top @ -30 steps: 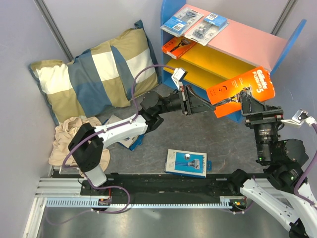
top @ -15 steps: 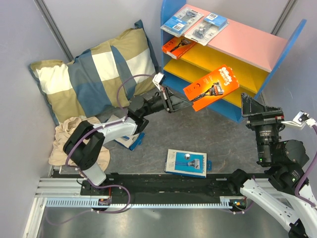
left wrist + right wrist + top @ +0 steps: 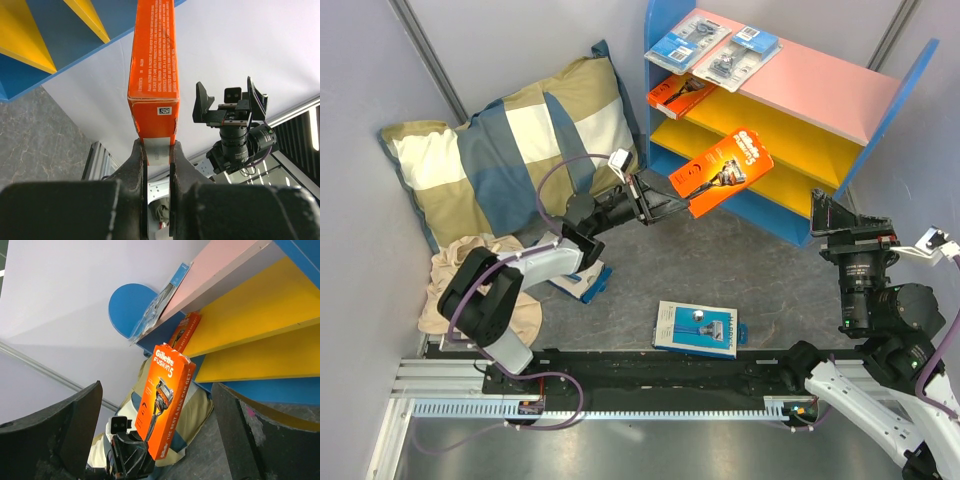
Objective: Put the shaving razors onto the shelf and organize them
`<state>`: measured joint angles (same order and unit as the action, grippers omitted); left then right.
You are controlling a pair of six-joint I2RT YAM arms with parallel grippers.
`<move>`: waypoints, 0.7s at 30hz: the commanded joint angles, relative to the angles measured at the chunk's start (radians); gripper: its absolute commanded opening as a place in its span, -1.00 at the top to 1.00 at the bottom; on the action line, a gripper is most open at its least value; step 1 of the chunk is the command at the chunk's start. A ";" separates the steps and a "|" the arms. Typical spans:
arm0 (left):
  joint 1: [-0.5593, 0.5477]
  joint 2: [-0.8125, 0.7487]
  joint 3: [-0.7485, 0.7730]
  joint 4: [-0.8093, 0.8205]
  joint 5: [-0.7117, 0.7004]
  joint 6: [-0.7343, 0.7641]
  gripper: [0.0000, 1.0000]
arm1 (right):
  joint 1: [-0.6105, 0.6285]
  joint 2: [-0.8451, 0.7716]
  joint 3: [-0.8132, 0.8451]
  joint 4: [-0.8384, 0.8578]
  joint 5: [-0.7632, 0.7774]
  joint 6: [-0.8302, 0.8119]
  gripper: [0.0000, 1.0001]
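The jaws of my left arm (image 3: pixel 585 215) are clenched on the bottom end of the flat orange cardboard razor box (image 3: pixel 720 168), which hangs tilted in the air just in front of the yellow lower boards of the small slanted blue-sided shelf (image 3: pixel 840 95). Gripping the end, I judge, leaves its length free to slide in near the second orange box (image 3: pixel 680 95) lying on the upper yellow board. My right arm (image 3: pixel 868 290) stands off with jaws spread wide and empty, and a blue-and-white razor pack (image 3: pixel 698 328) lies on the grey table (image 3: pixel 770 280).
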<state>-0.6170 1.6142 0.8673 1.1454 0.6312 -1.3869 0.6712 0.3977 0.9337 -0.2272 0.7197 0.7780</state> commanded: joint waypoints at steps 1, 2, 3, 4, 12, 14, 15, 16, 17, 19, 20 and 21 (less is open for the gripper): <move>0.014 0.041 0.079 0.008 0.013 -0.015 0.96 | 0.004 -0.013 0.037 0.000 0.032 -0.042 -0.96; 0.014 0.053 0.107 0.004 0.016 -0.015 0.96 | 0.004 -0.014 0.040 -0.001 0.034 -0.048 -0.96; 0.016 0.067 0.120 -0.006 0.016 -0.020 0.96 | 0.004 -0.014 0.042 -0.003 0.035 -0.051 -0.96; 0.017 0.093 0.134 -0.007 0.016 -0.020 0.96 | 0.004 -0.016 0.043 -0.004 0.040 -0.052 -0.96; 0.023 0.233 0.326 -0.050 0.024 -0.052 0.96 | 0.004 -0.039 0.051 -0.014 0.073 -0.078 -0.96; 0.023 0.259 0.376 -0.084 0.013 -0.041 0.96 | 0.004 -0.045 0.054 -0.020 0.078 -0.082 -0.96; 0.023 0.266 0.393 -0.098 0.007 -0.037 0.96 | 0.004 -0.051 0.056 -0.021 0.083 -0.086 -0.96; 0.023 0.274 0.432 -0.148 0.002 -0.032 0.96 | 0.004 -0.051 0.056 -0.027 0.089 -0.085 -0.96; 0.025 0.283 0.452 -0.165 -0.007 -0.028 0.96 | 0.004 -0.054 0.057 -0.029 0.090 -0.086 -0.96; 0.025 0.309 0.498 -0.191 -0.021 -0.029 0.96 | 0.004 -0.062 0.057 -0.037 0.095 -0.086 -0.96; 0.025 0.317 0.510 -0.223 -0.046 -0.035 0.96 | 0.004 -0.063 0.059 -0.037 0.098 -0.089 -0.96; 0.025 0.334 0.519 -0.223 -0.057 -0.043 0.96 | 0.004 -0.071 0.059 -0.040 0.101 -0.088 -0.96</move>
<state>-0.5968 1.9198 1.2987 0.9550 0.6270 -1.4021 0.6712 0.3473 0.9592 -0.2573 0.7898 0.7101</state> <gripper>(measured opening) 0.145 0.982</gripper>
